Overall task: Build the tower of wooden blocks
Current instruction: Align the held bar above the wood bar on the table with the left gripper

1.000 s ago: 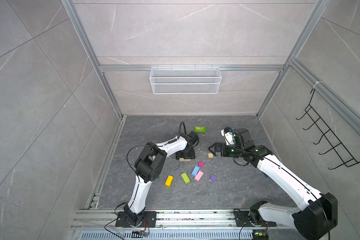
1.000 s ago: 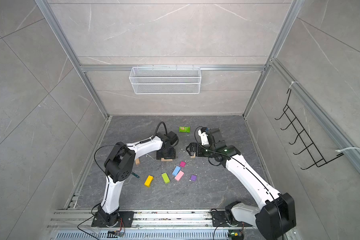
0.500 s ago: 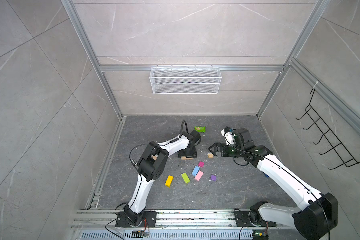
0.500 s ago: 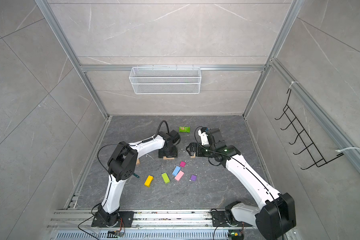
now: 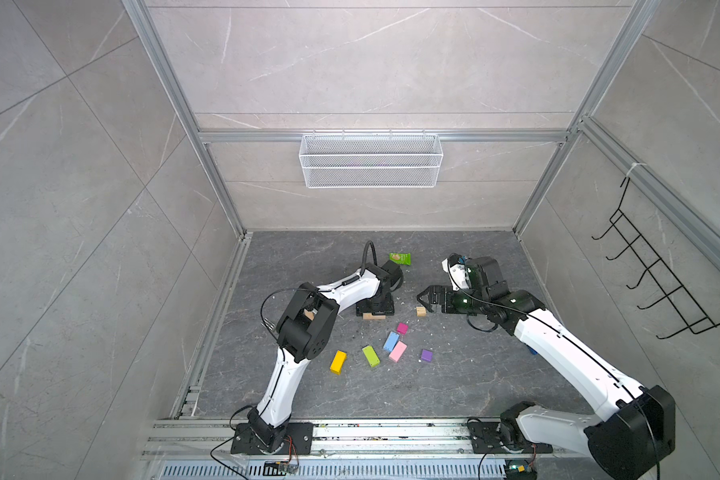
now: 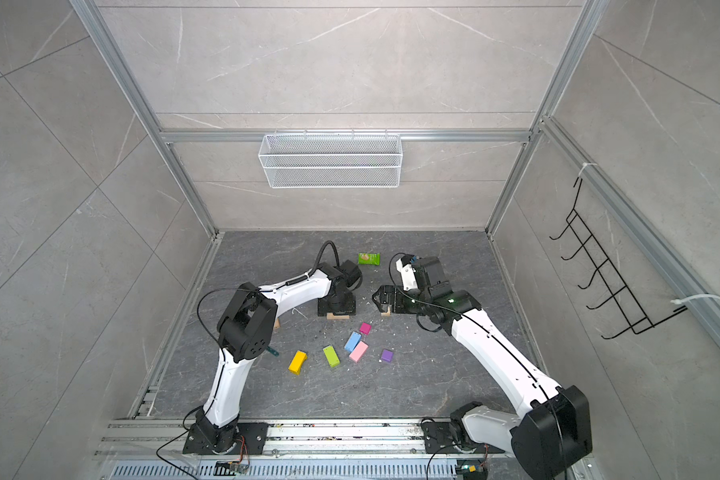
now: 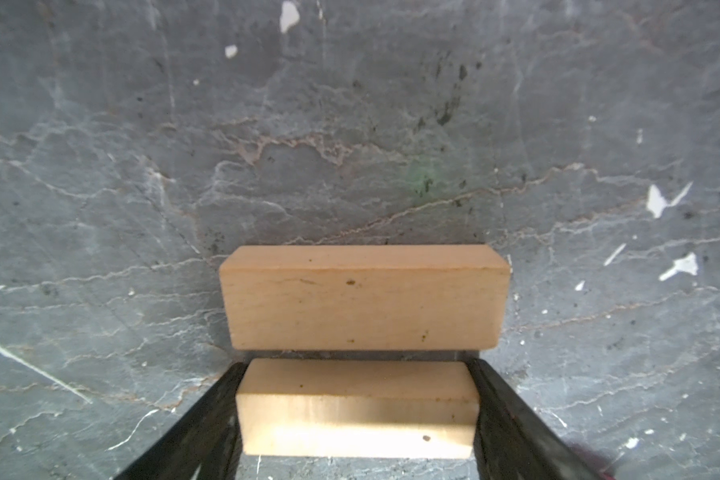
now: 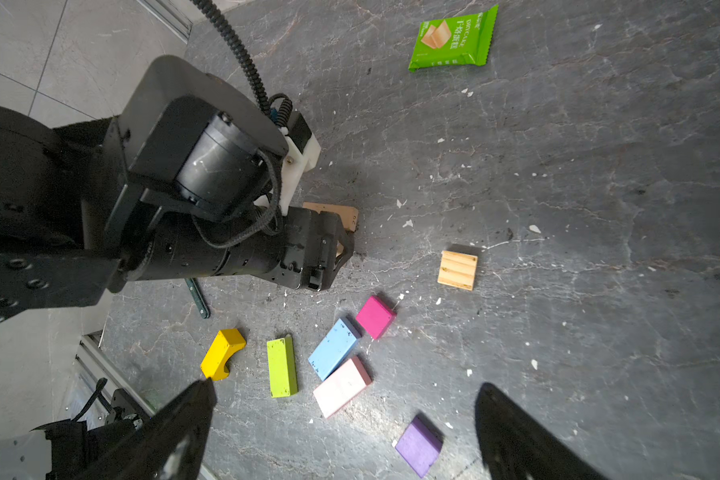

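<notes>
In both top views the left arm has edged its wrist slightly rightward since a second ago, and the tan wood under it has shifted too. It has hardly moved in the last half second. The right arm and the loose blocks lie as they did.

The left gripper (image 5: 374, 308) points straight down at the grey stone floor (image 5: 454, 386). A strip of tan wood (image 5: 374, 316) peeks out beneath it. The right gripper (image 5: 425, 299) reaches in high from the right, spread wide and holding nothing, above a small square tan block (image 5: 421, 311).

Nearer the rail, well clear of both grippers, lie a yellow block (image 5: 338, 361), a lime bar (image 5: 370, 356) and a light blue bar (image 5: 390, 341). A pink bar (image 5: 398, 351) is just beside the blue one, with a magenta cube (image 5: 402, 328) and a purple cube (image 5: 426, 355) nearby.

From the left wrist, the two black fingers (image 7: 208, 415) press on the ends of a short tan wooden bar (image 7: 356, 411), jaws partly open to its length. A second tan wooden bar (image 7: 360, 299) lies parallel just beyond, with a thin gap between.

From the right wrist, the pink bar (image 8: 341, 386) sits below the spread jaws and the small square tan block (image 8: 457, 270) lies ahead. A green snack packet (image 8: 452, 39) lies far off, and a thin teal stick (image 8: 197, 297) lies by the left arm.
</notes>
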Motion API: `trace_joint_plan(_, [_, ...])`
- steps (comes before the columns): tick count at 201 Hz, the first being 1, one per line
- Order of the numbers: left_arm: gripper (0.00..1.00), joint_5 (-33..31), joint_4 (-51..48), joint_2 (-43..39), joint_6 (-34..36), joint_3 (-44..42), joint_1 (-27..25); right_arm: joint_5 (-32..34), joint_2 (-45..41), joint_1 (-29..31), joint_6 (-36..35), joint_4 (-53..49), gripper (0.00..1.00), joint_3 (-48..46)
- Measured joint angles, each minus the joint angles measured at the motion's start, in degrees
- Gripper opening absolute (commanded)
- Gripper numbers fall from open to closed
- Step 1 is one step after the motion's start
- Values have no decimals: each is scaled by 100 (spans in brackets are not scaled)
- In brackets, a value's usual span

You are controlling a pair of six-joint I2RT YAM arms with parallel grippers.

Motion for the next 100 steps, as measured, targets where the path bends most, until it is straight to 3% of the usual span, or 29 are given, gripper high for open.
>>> trace_joint_plan(100, [66,-44,20,72,-2,105,17,0,0,0,0,0,99,0])
